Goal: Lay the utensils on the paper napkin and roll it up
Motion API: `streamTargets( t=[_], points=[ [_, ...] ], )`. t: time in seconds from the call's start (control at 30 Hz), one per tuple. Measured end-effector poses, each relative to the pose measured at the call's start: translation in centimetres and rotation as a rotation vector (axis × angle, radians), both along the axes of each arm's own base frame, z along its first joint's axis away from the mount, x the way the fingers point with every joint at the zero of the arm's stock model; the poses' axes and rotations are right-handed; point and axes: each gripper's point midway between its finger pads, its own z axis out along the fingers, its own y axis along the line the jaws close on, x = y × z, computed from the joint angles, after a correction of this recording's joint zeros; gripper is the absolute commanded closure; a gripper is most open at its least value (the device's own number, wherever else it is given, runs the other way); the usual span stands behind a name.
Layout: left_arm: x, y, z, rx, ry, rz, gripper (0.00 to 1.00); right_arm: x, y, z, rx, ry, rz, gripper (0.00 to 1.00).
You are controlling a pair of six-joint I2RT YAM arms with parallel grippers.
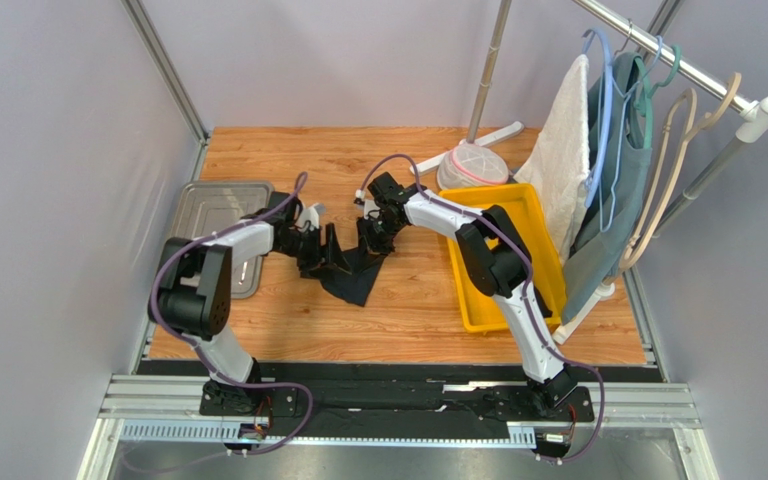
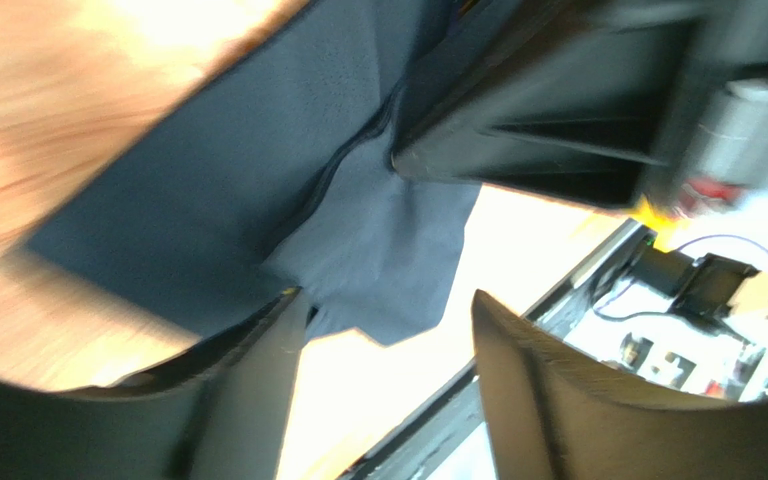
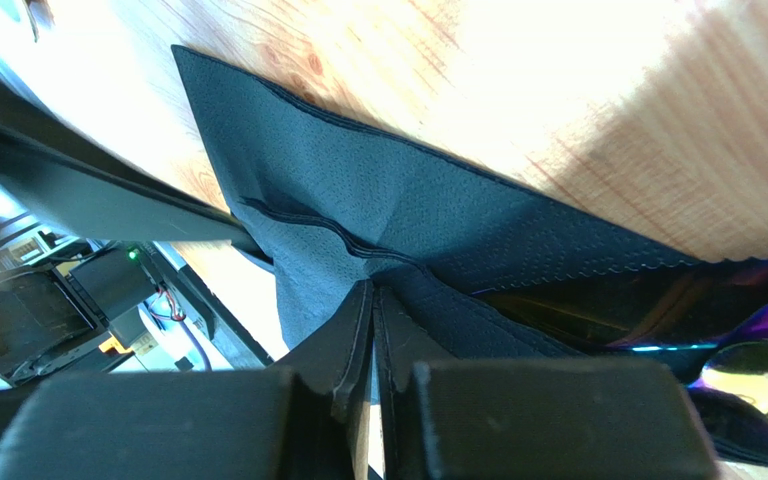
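Two grippers are hovering close together over the middle of the wooden counter, and the paper napkin is lying bunched between them. My right gripper is pinching a fold of the paper napkin, its fingers pressed together on the sheet. The utensils are showing purple and gold heads from under the paper just beside it. My left gripper is standing with jaws apart and holding nothing, with the napkin's loose corner hanging just ahead of its fingertips. I am judging that the bundle's long axis is running across from one gripper to the other. That is leaving my free left arm, just beside the loose edge, best placed to take the next fold.
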Motion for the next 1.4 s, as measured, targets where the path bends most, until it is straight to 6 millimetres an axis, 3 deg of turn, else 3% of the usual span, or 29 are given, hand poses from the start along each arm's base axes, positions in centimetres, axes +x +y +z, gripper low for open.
streamTargets(
  t=[0.1,0.2,0.27,0.37,0.53,0.73,1.23,1.4],
  points=[
    [1.5,2.4,2.9,0.004,-0.113,0.065,0.13,0.0,0.0,0.0,0.002,0.003,0.002,0.94],
    [3.0,4.7,4.5,0.052,-0.194,0.110,0.14,-0.1,0.1,0.0,0.005,0.004,0.004,0.95],
    [3.9,5.7,4.4,0.087,-0.206,0.123,0.15,-0.1,0.1,0.0,0.009,0.005,0.008,0.95],
    [4.3,6.4,2.7,0.130,-0.166,0.120,0.17,-0.1,0.1,0.0,0.012,0.004,0.012,0.95],
    [3.4,6.5,-0.4,0.155,-0.059,0.106,0.23,-0.2,0.2,0.0,0.016,0.000,0.023,0.96],
    [3.6,5.5,-0.3,0.163,-0.041,0.077,0.28,-0.2,0.2,0.0,0.020,-0.004,0.035,0.96],
    [1.2,4.5,-1.0,0.184,0.081,0.089,0.35,-0.4,0.2,0.0,0.050,-0.034,0.090,0.97],
    [0.2,4.9,-0.2,0.195,0.037,0.098,0.35,-1.0,0.2,0.0,0.068,-0.066,0.134,0.97]
  ],
)
